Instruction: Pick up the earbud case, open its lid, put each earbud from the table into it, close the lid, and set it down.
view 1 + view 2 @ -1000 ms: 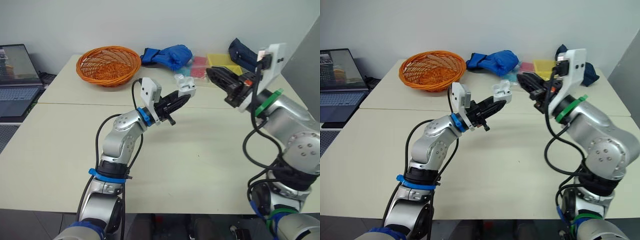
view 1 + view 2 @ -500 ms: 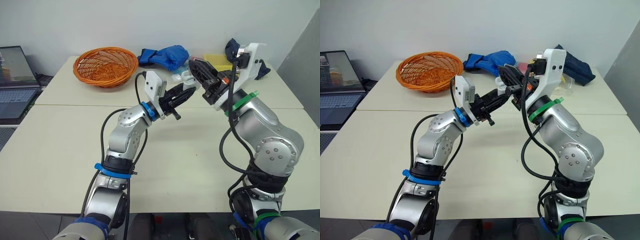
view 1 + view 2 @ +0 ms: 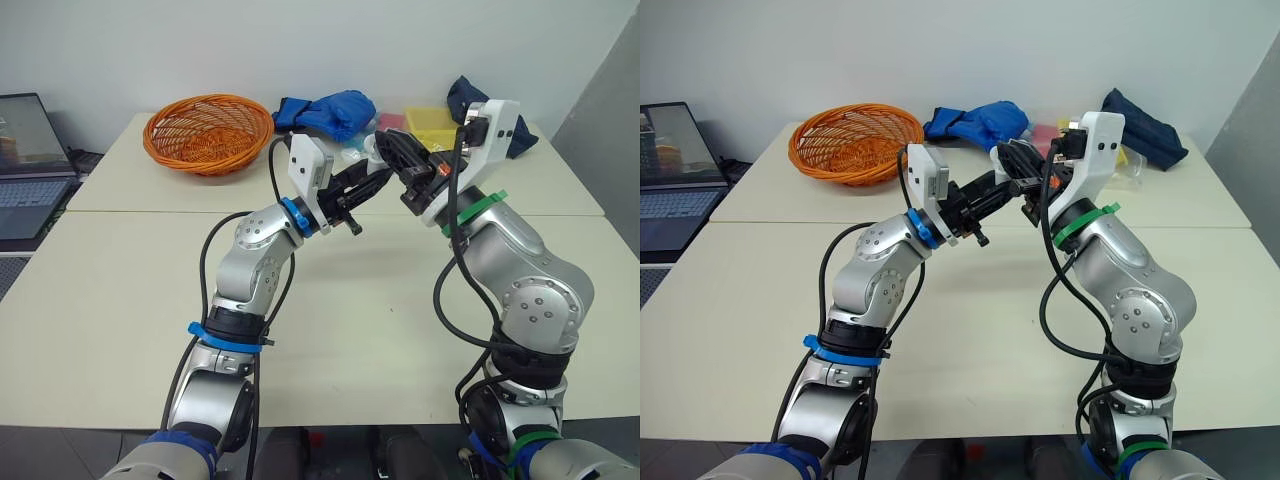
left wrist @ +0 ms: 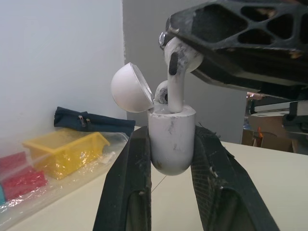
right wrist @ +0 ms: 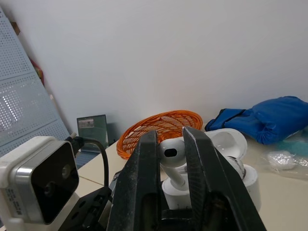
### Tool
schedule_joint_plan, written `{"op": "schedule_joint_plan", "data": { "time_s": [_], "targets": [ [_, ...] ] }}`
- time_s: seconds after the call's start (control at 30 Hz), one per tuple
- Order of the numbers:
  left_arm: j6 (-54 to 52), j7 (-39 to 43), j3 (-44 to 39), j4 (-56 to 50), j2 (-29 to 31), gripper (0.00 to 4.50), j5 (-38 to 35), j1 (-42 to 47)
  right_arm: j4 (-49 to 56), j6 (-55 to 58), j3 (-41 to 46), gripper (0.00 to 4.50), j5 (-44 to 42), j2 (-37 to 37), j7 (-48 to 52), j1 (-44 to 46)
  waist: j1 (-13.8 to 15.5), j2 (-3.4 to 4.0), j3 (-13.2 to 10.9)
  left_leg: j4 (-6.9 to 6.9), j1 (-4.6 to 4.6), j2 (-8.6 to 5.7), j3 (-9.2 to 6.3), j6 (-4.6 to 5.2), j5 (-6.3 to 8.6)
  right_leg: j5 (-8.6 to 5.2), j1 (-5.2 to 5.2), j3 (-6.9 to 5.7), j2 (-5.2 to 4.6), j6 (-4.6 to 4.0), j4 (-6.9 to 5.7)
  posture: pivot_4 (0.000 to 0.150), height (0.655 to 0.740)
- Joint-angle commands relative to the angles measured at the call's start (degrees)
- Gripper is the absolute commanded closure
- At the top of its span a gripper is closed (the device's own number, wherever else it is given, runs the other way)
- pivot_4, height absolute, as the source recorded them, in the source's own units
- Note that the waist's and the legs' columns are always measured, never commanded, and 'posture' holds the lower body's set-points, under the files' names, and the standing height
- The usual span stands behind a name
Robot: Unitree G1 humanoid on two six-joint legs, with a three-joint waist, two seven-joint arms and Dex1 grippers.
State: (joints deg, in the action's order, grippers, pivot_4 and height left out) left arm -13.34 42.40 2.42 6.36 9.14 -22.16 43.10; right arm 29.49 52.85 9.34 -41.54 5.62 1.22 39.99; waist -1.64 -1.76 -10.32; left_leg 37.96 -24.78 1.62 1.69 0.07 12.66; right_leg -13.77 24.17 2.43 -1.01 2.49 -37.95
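Right gripper (image 5: 168, 138), pinching one earbud (image 4: 176, 77), had swung left to the lid-open earbud case (image 4: 172, 147) clamped in my left gripper (image 4: 171, 132); insertion seemingly begun

case (image 4: 172, 139): you're seeing white, with grey scuffs showing
earbud (image 5: 174, 161): it's showing white, dark oval vent
left fingers (image 4: 124, 192): they're showing black, with pale scratches
basket (image 3: 208, 130): it's showing orange weave
cloth (image 3: 335, 108): it's showing bright blue
pouch (image 3: 1145, 115): it's showing navy
table (image 3: 120, 290): you're looking at plain cream
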Motion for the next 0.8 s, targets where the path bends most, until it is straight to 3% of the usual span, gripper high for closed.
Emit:
{"op": "schedule_joint_plan", "data": {
  "time_s": [0.03, 0.8],
  "targets": [
    [0.9, 0.4, -0.1, -2.6, 0.0, 3.76, -0.5, 0.9, 1.0, -1.9, -0.3, 4.16, 0.0, 0.4, 0.1, 0.5, 0.0, 0.0, 0.0, 0.0, 0.0, 0.0, 0.0, 0.0, 0.0, 0.0, 0.0, 0.0, 0.0, 0.0, 0.01, 0.15, 0.74],
    [1.0, 1.0, -0.5, -2.2, 0.0, 3.76, -0.7, 1.2, 1.4, -2.2, -2.4, 4.16, -0.4, 1.4, -0.5, -1.3, 0.0, 0.0, 0.0, -0.02, 0.0, 0.01, 0.0, 0.0, 0.0, 0.0, 0.0, 0.0, 0.0, 0.01, 0.03, 0.15, 0.74]
  ]
}}
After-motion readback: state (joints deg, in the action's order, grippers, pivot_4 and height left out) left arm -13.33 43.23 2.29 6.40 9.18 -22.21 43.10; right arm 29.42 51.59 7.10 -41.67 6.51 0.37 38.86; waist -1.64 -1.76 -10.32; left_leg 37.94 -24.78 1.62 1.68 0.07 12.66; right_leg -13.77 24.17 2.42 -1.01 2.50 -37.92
